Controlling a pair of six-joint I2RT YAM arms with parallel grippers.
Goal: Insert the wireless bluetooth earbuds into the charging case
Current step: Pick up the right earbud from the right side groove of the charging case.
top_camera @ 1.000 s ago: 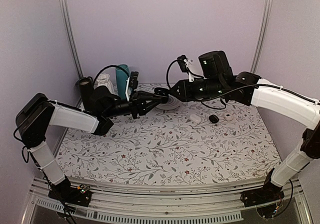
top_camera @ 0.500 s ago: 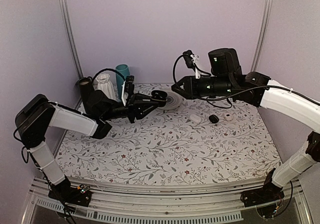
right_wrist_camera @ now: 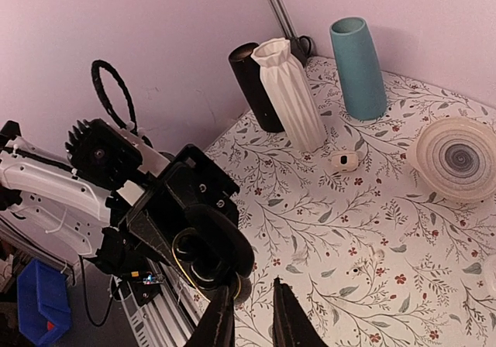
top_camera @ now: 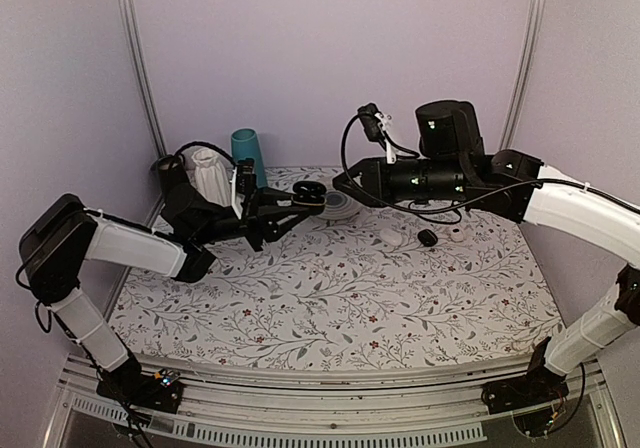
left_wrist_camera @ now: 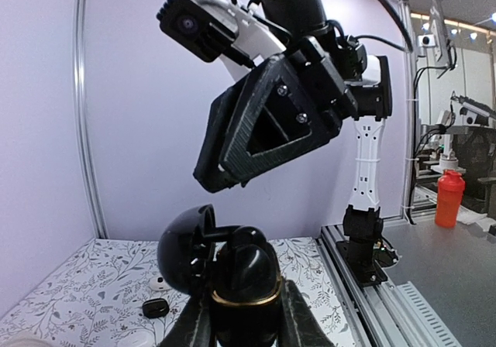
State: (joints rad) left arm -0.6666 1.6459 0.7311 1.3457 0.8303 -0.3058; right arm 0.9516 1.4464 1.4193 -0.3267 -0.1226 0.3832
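The black charging case point(top_camera: 311, 196) is held in the air over the back of the table by my left gripper point(top_camera: 297, 204), which is shut on its body below a gold ring. In the left wrist view the case point(left_wrist_camera: 244, 273) has its lid swung open to the left. Its inside point(right_wrist_camera: 192, 255) shows dark wells; I cannot tell whether earbuds sit in them. No loose earbud is clear. My right gripper point(top_camera: 341, 179) hangs just right of and above the case, and its fingers point(right_wrist_camera: 221, 320) stand a little apart with nothing between them.
A white oval object point(top_camera: 392, 237), a black round knob point(top_camera: 427, 237) and a small white piece point(top_camera: 457, 234) lie at the back right. A ribbed dish point(top_camera: 340, 205), a teal vase point(top_camera: 246, 154), a white vase point(top_camera: 208, 174) and a black cylinder point(top_camera: 170, 174) stand at the back.
The right gripper's tip was at the case a second ago and has risen a little. The left arm has carried the case slightly left and toward the front.
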